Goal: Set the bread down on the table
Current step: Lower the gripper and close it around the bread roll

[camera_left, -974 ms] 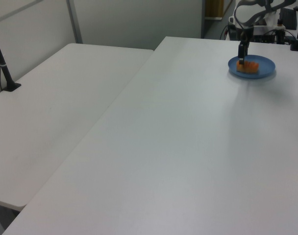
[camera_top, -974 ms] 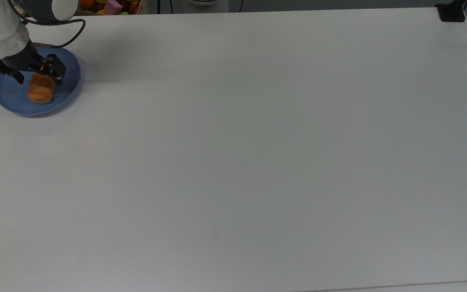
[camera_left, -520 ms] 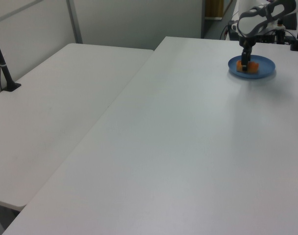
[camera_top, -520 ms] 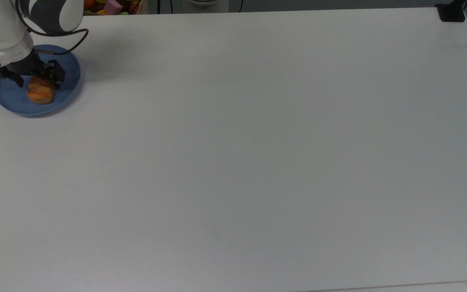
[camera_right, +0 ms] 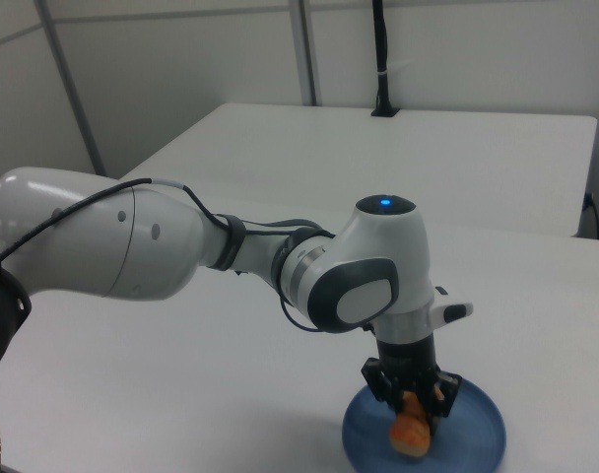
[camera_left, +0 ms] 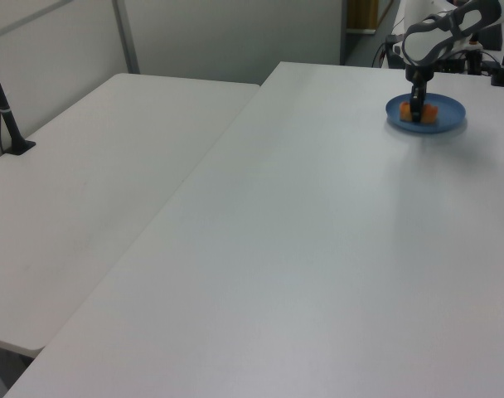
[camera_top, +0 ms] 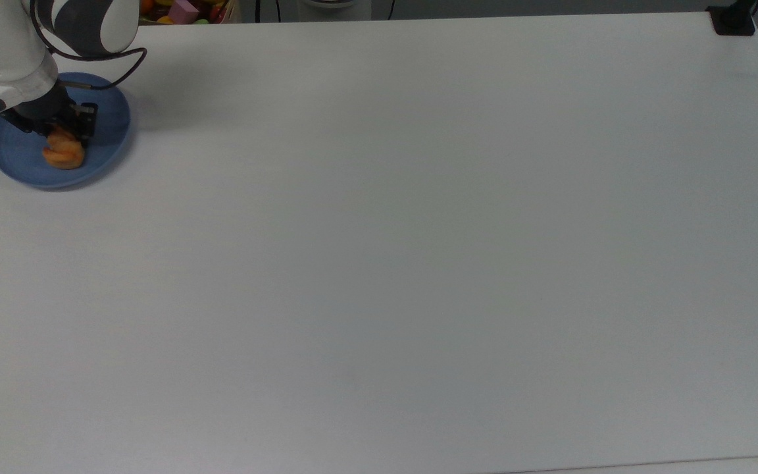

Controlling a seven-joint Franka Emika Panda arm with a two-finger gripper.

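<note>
Plate (camera_top: 106, 141): sitting near the desk's (camera_top: 418, 250) far-left corner in the top view, carrying the loaf.
Bread (camera_top: 63, 153): lying on the plate, one end tucked under the hand.
Hand (camera_top: 56, 128): pointing straight down, fingers straddling the loaf's upper end; whether squeezing yet, cannot tell.
Handling: probably light and soft, glazed crust likely slick and easily dented; gripping gently across the narrow middle, not the tapered end.
Bare desk: stretching wide to the right, offering set-down room.
</note>
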